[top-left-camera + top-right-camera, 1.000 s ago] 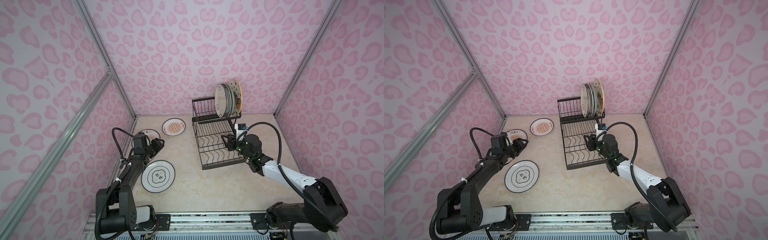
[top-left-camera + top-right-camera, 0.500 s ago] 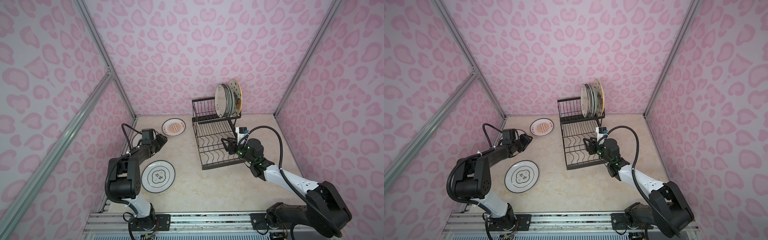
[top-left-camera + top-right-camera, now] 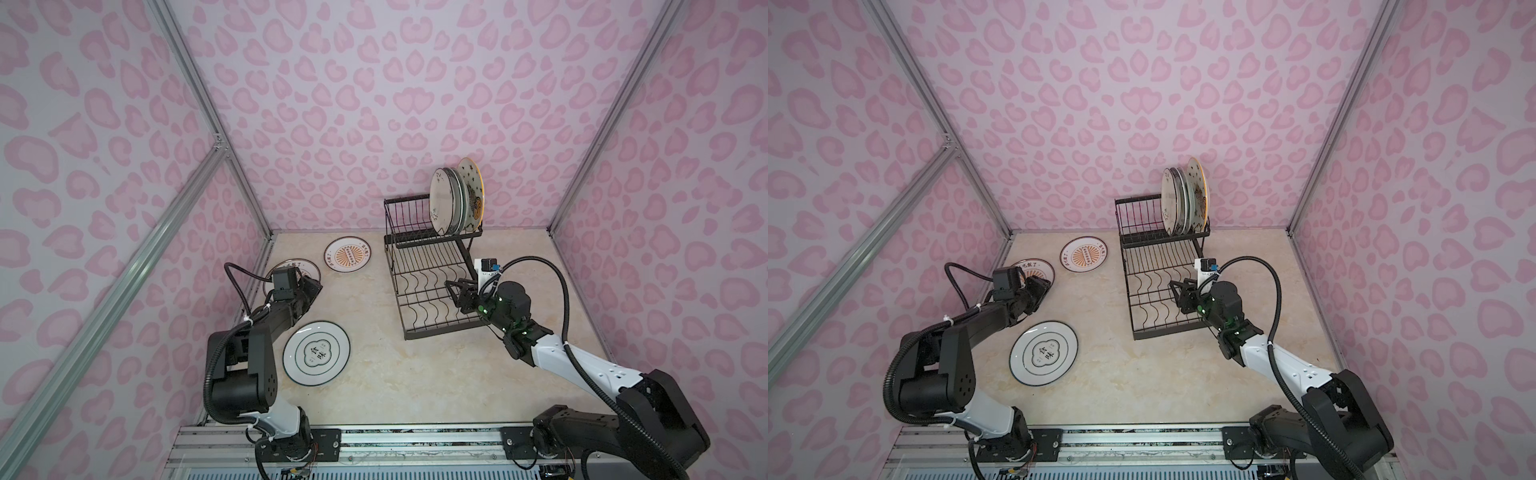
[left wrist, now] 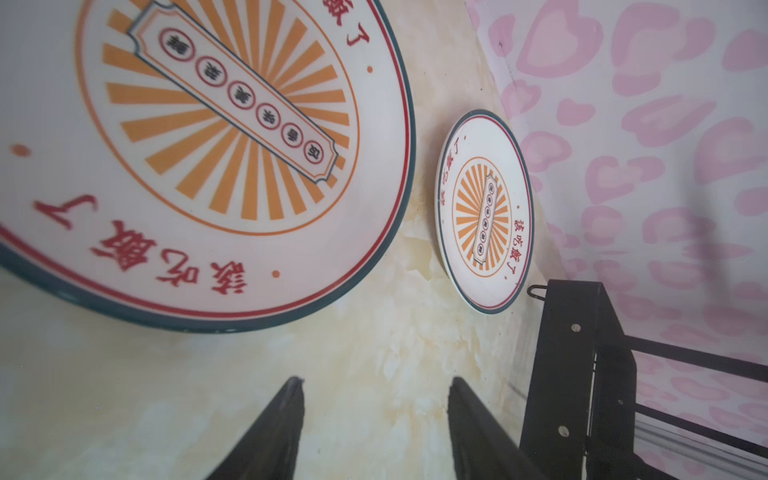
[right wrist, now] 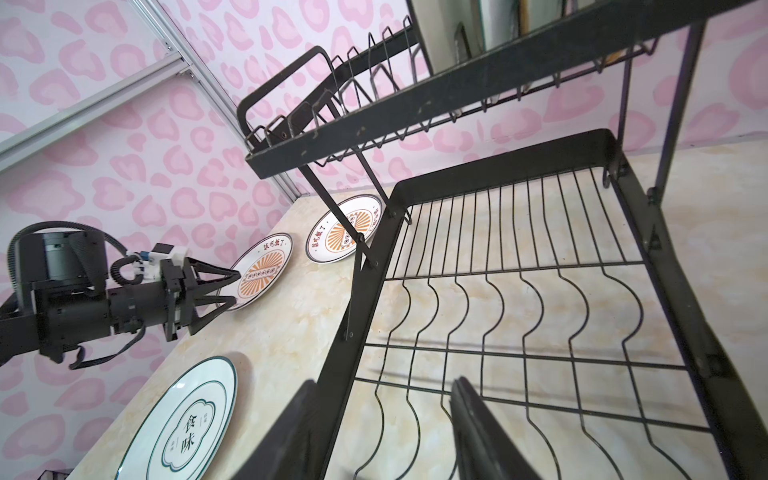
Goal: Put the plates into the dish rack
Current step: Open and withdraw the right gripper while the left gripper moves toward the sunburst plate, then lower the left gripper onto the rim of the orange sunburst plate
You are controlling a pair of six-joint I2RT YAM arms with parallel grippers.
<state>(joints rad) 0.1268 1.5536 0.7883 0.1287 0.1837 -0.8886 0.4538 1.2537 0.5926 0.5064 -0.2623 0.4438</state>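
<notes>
Three plates lie flat on the counter, four stand on edge [image 3: 446, 199] at the right end of the dish rack's [image 3: 424, 295] raised basket; the lower tray is bare. By my count that's a bit over half loaded. Of the flat ones, the near sunburst plate [image 4: 208, 145] sits by the counter's left edge toward the back-left corner, the far sunburst plate [image 3: 347, 260] lies near the back edge between it and the rack, and the emblem plate [image 3: 316, 353] lies toward the front-left. Left gripper [image 4: 376, 380]: jaws apart, nothing between them, low over the counter just off the near sunburst plate's rim. In the left wrist view that rim sits ahead of the tips and off to one side, with bare counter straight ahead, so the jaws aren't on it yet. Right gripper [image 5: 382, 382]: jaws apart, empty, over the front of the lower tray, well apart from every loose plate. The left arm is clearly the nearer one for all three. Likely step: reach for the near sunburst plate. It's round, so no long axis to line up; what matters is that it's flat on the counter, so one finger has to get under the lip at the near rim. Risk: the plate slides toward the wall instead of lifting.
</notes>
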